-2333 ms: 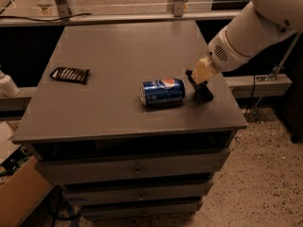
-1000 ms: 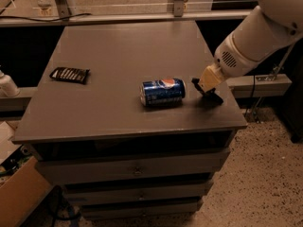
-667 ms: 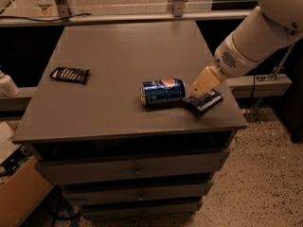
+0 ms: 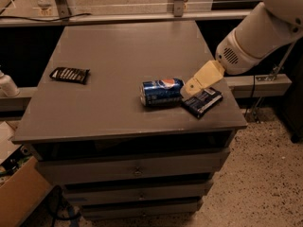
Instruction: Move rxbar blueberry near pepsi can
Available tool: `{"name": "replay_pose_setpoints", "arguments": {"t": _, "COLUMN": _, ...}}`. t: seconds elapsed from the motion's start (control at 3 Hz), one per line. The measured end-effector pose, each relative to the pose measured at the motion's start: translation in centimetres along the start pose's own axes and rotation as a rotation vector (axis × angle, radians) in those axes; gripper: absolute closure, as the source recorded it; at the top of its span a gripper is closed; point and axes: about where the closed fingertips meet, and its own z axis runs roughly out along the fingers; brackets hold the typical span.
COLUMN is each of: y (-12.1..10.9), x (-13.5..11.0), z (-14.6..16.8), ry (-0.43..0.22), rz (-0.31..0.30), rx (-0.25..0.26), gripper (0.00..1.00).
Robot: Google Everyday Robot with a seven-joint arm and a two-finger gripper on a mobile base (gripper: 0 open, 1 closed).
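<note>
- Camera view, item one: the rxbar blueberry (image 4: 202,101), a dark navy wrapper with white lettering. It lies flat and slightly askew on the surface (image 4: 118,46), right of centre in the frame and near the front right corner.
- Change noted: a second ago the bar stood on end under the pincer, and it has since dropped onto its face. By the look of it, it has been set down.
- Item two: the pepsi can (image 4: 161,91), on its side with the logo up, at centre frame. Its right end sits just beside the bar's left end; contact between them cannot be told. The can has not shifted.
- Item three: the pincer (image 4: 190,86), cream-coloured, slanting down from the upper right. Its tip hovers over the gap between can and bar. Whether it is open or closed cannot be told, and no grip on the bar is evident.
- Item four: the white arm (image 4: 255,32), filling the upper right corner.
- Item five: a black-brown striped wrapper (image 4: 69,74), left of the frame, well apart from the rest and unmoved.
- Assessment: the bar now rests next to the can, so the task appears essentially met. Only retreat of the arm likely remains.
</note>
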Motion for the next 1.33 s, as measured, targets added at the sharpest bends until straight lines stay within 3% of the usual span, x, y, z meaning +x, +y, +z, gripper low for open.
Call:
{"name": "replay_pose_setpoints", "arguments": {"t": 0.67, "y": -7.2, "x": 0.5, "z": -4.2, "ry": -0.171, "rz": 0.052, "rx": 0.053, "gripper": 0.00}}
{"name": "replay_pose_setpoints", "arguments": {"t": 1.0, "y": -10.8, "x": 2.2, "z": -6.4, "ry": -0.251, "rz": 0.114, "rx": 0.095, "gripper": 0.00}}
{"name": "replay_pose_setpoints", "arguments": {"t": 1.33, "y": -11.0, "x": 2.3, "z": -6.7, "ry": -0.256, "rz": 0.119, "rx": 0.098, "gripper": 0.00}}
